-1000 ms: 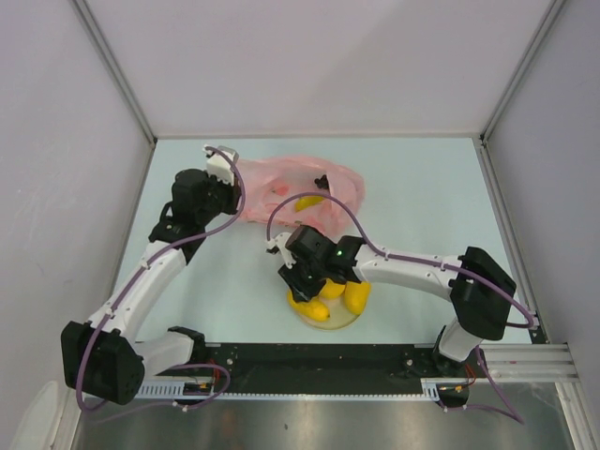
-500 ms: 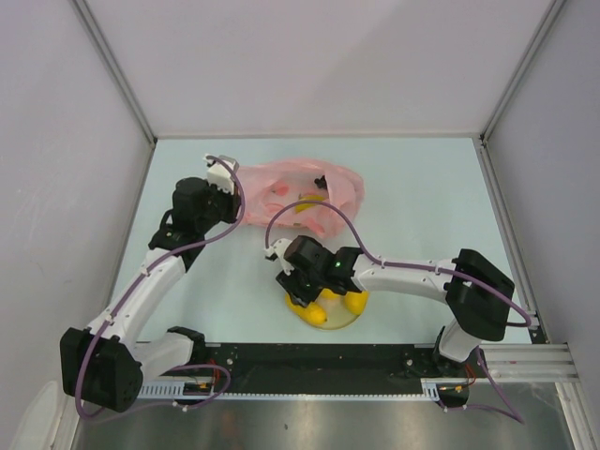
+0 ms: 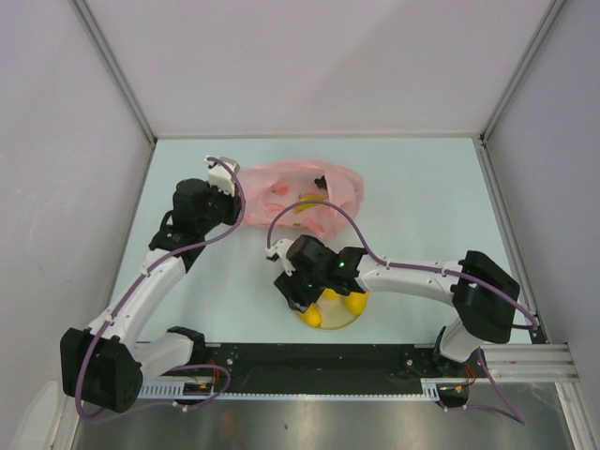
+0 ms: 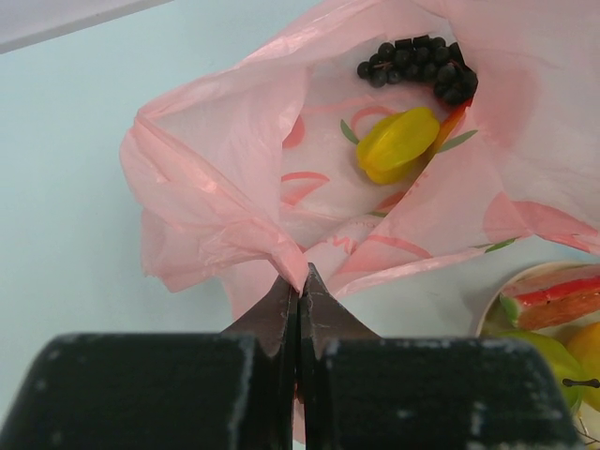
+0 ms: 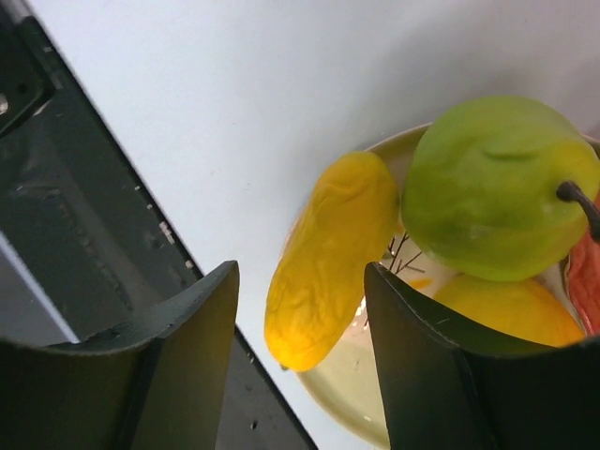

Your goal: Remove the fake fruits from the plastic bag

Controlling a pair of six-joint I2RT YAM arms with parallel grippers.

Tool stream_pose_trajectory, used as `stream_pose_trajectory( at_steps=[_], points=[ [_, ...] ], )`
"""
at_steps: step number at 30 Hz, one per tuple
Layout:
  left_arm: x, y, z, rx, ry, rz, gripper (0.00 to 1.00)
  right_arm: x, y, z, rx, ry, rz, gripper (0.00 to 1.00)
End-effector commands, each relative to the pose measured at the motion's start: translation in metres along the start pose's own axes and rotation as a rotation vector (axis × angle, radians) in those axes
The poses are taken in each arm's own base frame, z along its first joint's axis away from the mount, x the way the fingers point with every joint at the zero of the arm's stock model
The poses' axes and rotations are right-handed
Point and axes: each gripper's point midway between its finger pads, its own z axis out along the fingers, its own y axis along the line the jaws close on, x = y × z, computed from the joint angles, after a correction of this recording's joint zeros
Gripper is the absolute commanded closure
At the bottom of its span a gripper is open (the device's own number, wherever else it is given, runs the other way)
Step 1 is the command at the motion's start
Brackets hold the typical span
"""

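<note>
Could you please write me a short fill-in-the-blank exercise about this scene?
1. The bag in the left gripper is coloured ___.
2. The grapes lie inside the ___.
3. The green pear rests on the ___.
4. The right gripper, gripping nothing, is ___.
Missing words: pink; bag; plate; open.

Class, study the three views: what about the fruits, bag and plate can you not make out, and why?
- Top view: right arm covers most of the plate; fruits there cannot be counted.
- Left wrist view: plastic bag folds hide whatever lies under the grape bunch and yellow fruit; watermelon slice is cut by the edge.
- Right wrist view: red piece beside the pear is cropped; unidentifiable.
</note>
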Motion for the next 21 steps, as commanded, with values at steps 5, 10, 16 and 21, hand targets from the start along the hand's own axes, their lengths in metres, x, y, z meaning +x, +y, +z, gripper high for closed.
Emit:
stream_pose_trajectory(
  at_steps=[5, 10, 16, 21],
  points=[
    [-0.019, -0.001, -0.008, 0.014, -0.023, 0.009, 1.0, -0.064, 0.023, -0.101, -0.167, -0.268, -0.277, 0.39],
    [-0.011, -0.002, -0.019, 0.012, 0.007, 0.032, 1.0, -0.117, -0.002, -0.147, -0.203, -0.445, -0.322, 0.41],
    [-0.004, -0.002, -0.046, -0.007, -0.021, 0.09, 1.0, -0.182, -0.114, -0.14, 0.198, -0.548, -0.2, 0.5],
    [0.016, -0.011, -0.049, 0.039, 0.004, 0.076, 1.0, -0.201, -0.188, -0.087, 0.335, -0.548, -0.252, 0.61]
  ],
)
